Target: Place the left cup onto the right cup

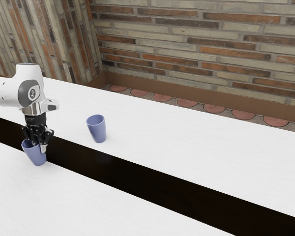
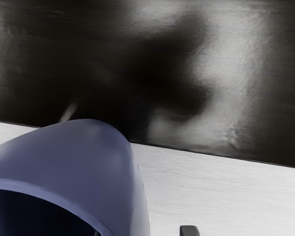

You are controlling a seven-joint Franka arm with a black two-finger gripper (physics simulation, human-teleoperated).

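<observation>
- White arm [image 1: 24, 91] comes in from the exterior view's left edge, wrist pointing straight down.
- Hand [image 1: 37, 142] sits right below the wrist, black fingers open around the rim of the left cup [image 1: 35, 155]. So it is not yet grasping that cup.
- Left cup: blue-purple, mouth up, slightly tilted, standing on the tabletop. Its body sits over the near edge of the black strip [image 1: 152, 184], where the strip meets the near white part of the tabletop [image 1: 187, 132].
- Wrist view: left cup [image 2: 69, 162] is right under the hand, rounded outer wall and dark inside of the mouth both visible. Behind it, the white tabletop [image 2: 226, 187] meets the glossy black strip [image 2: 137, 59] along a straight edge.
- The black strip runs diagonally across the tabletop, from the exterior view's left edge down to the lower right, with white surface on both sides.
- Right cup [image 1: 96, 129]: same blue-purple colour, upright, mouth up. It stands on the far white part of the tabletop, just past the strip's far edge. It is to the exterior view's right of the hand and apart from the left cup, no contact.
- Further right: bare white tabletop, then red-tiled floor [image 1: 187, 102] and the brick wall [image 1: 201, 39] behind.
</observation>
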